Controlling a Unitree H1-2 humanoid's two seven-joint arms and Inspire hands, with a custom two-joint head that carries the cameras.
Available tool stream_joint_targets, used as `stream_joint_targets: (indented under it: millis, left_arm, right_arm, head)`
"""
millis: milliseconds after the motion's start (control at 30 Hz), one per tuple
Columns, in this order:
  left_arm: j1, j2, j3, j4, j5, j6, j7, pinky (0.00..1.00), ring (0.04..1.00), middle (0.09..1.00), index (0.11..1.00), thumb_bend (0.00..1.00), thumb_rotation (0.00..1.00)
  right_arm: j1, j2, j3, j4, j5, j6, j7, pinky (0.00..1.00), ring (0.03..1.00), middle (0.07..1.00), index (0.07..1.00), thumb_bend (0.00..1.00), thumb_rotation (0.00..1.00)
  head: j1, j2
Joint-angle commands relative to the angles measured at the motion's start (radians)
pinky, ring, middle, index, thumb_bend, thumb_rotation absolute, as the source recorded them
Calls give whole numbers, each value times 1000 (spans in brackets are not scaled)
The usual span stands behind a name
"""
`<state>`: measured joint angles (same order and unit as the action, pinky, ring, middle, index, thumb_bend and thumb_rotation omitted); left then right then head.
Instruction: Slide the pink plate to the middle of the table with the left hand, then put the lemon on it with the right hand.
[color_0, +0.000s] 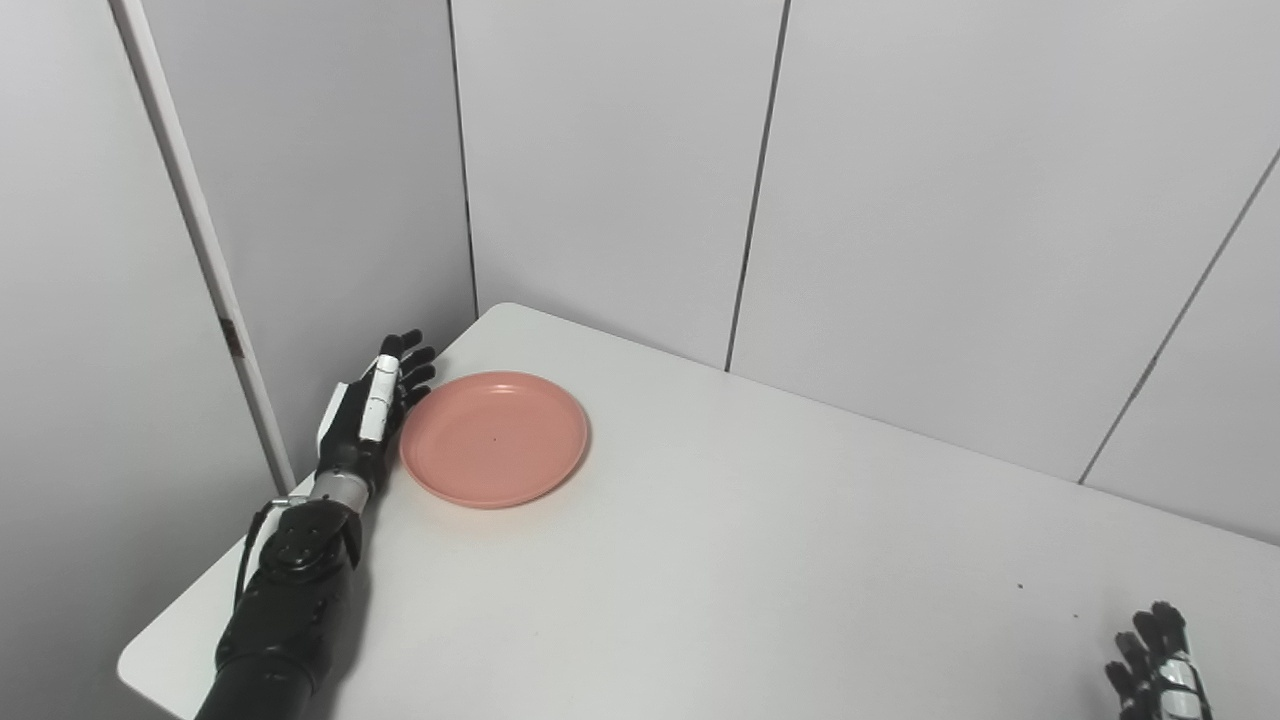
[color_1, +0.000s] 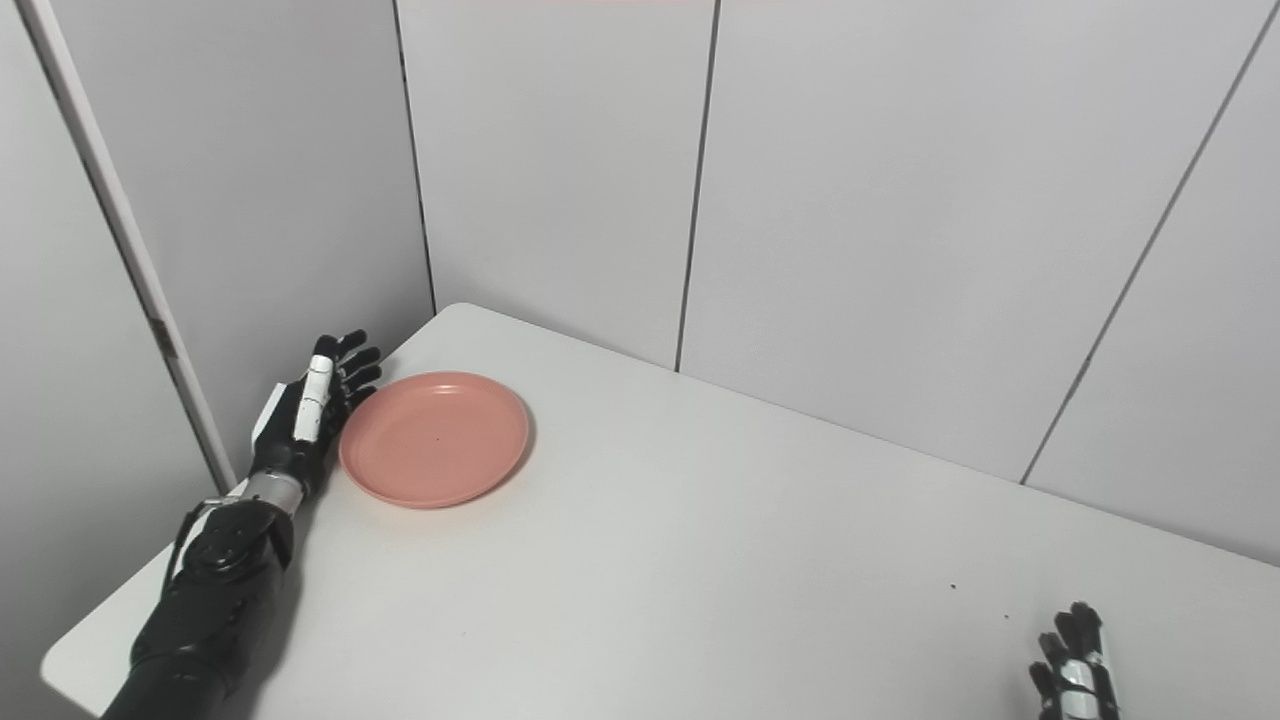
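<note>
Left eye view: a white bench (color_0: 760, 560) stands in a corner of pale grey wall panels. A pink plate (color_0: 494, 438) lies flat near the bench's far left corner, well away from the middle. It is round, shallow and smooth, salmon-pink, with a low raised rim and nothing on it. The left hand (color_0: 372, 412) stands edge-on at the plate's left rim, palm facing the plate, its fingers (color_0: 410, 365) straight and spread, grasping nothing. Whether the palm touches the rim or sits just beside it cannot be told. At the bottom right corner only the tips of the right hand (color_0: 1155, 665) show above the picture's edge; they look loosely extended and hold nothing visible, but with most of the hand cut off its state cannot be told.

Right eye view: the same scene from slightly further right. The plate (color_1: 434, 438) again lies near the left corner with the left hand (color_1: 305, 410) alongside its left rim, fingers released. The right hand (color_1: 1075, 665) peeks in at the bottom right. No lemon appears in either view.

Judged from this, the task is at its very start: the hand seems posed to push, but the plate is not yet in the middle. The slide and the lemon placing both remain.
</note>
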<state>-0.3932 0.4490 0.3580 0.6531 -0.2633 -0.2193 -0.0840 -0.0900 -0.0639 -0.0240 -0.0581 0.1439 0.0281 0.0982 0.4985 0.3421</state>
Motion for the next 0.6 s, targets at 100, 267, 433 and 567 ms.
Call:
stream_joint_targets:
  millis: [100,267,433,567]
  left_arm:
    - [-36,-17,-13,-11,-28,-34,-32,840,861,869,855,885,1000]
    - [-36,-32,-26,-20,-26,-41,-34,848,856,858,853,884,1000]
    - [-37,-43,-38,-35,-25,-23,-40,870,874,873,869,884,1000]
    - [-33,-55,-48,-72,-24,0,-39,905,897,891,890,866,1000]
  right_arm:
    - [-15,-3,-6,-45,5,9,-1,1000,1000,1000,1000,687,944]
    - [-13,0,-6,-47,7,11,-2,1000,996,1000,1000,688,934]
    - [-9,3,-1,-63,-2,20,-5,1000,997,1000,1000,682,942]
    - [-9,4,-1,-69,-2,36,-8,1000,999,1000,1000,702,941]
  head:
    - [-2,5]
    - [-9,10]
    - [-14,14]
    - [-17,17]
